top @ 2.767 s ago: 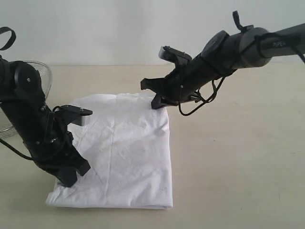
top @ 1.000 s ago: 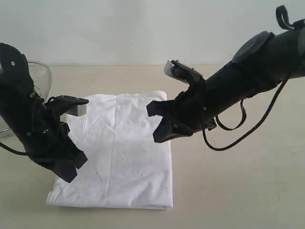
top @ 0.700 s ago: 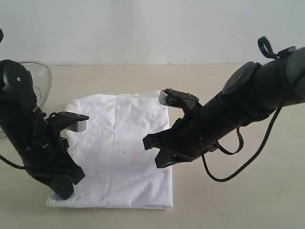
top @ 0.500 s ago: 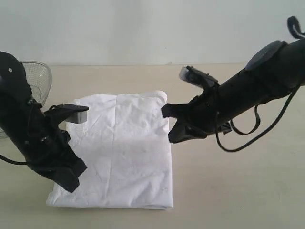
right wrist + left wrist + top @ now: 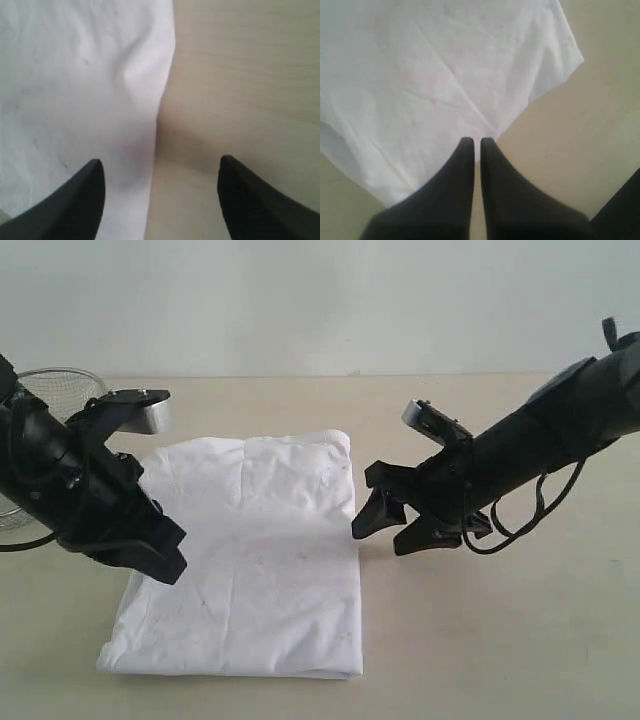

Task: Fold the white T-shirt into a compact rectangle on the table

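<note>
The white T-shirt (image 5: 250, 550) lies folded into a tall, wrinkled rectangle on the table (image 5: 500, 640); no red band or tag shows. My left gripper (image 5: 165, 562) is over the shirt's left edge. In the left wrist view this gripper (image 5: 473, 143) is shut with nothing between its fingers, its tips over the cloth (image 5: 420, 75) beside a bare strip of table. My right gripper (image 5: 387, 527) stands open just off the shirt's right edge. In the right wrist view the gripper (image 5: 160, 167) straddles the hem, one finger (image 5: 92, 180) over the shirt (image 5: 75, 90), the other over bare table (image 5: 250, 75).
A wire mesh bowl (image 5: 50, 390) stands at the far left behind my left arm. A pale wall rises behind the table's back edge. Bare tabletop runs to the right of the shirt and in front of it.
My right gripper has opened and drawn back to the right, off the shirt to its right edge. My left gripper, still shut, has shifted away from the shirt's near left corner, further along the left edge.
</note>
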